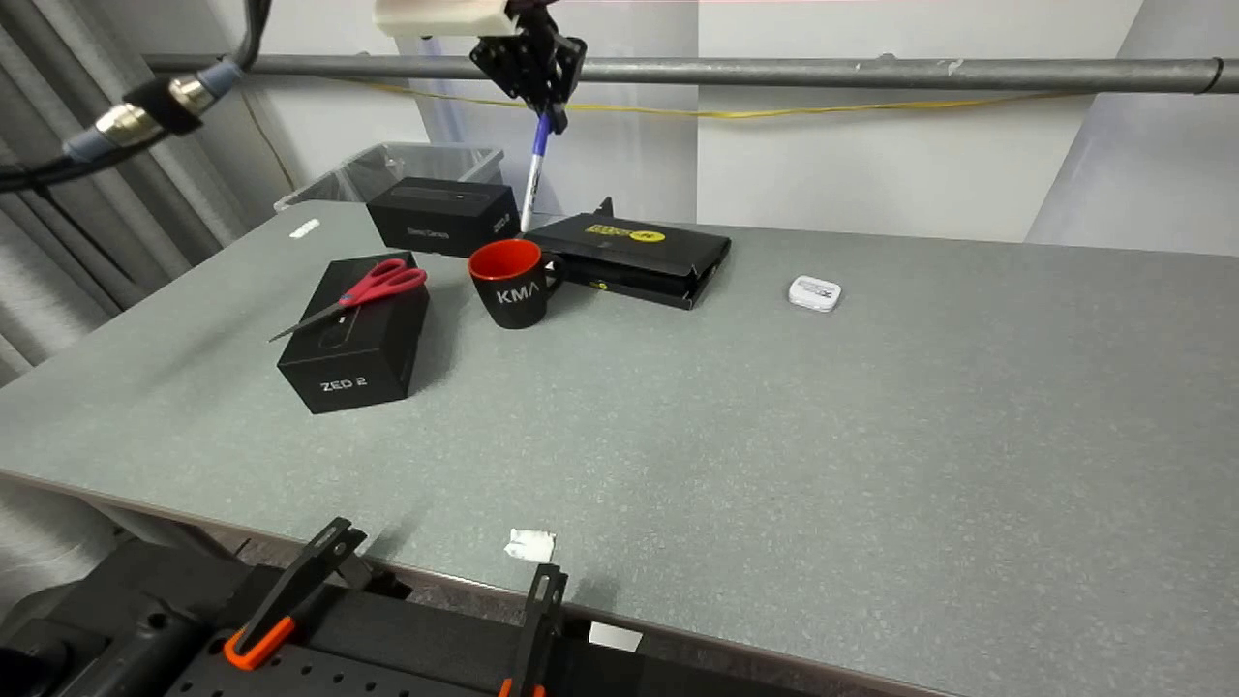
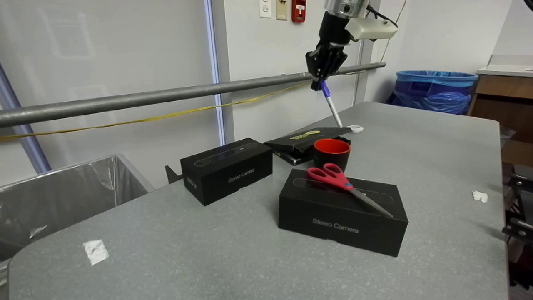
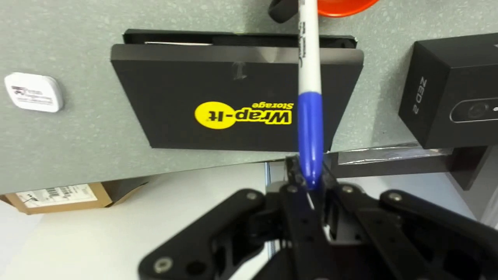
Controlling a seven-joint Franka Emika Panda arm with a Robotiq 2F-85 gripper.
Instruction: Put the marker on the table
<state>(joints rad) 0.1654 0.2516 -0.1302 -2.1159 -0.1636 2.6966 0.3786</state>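
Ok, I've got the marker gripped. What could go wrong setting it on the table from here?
The gripper holds the marker only by its blue end, so it may twist or slip if the white end touches first.
In the wrist view, it runs across the black Wrap-It box toward the cup; lowering here might hit either.
It hangs steeply, white end down; released so, it would probably topple and might roll on the table.

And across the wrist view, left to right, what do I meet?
Left to right: white case, yellow logo, marker, ZED 2 box. Left out because they overlap others' spans: Wrap-It box, cup, cardboard box, gripper.
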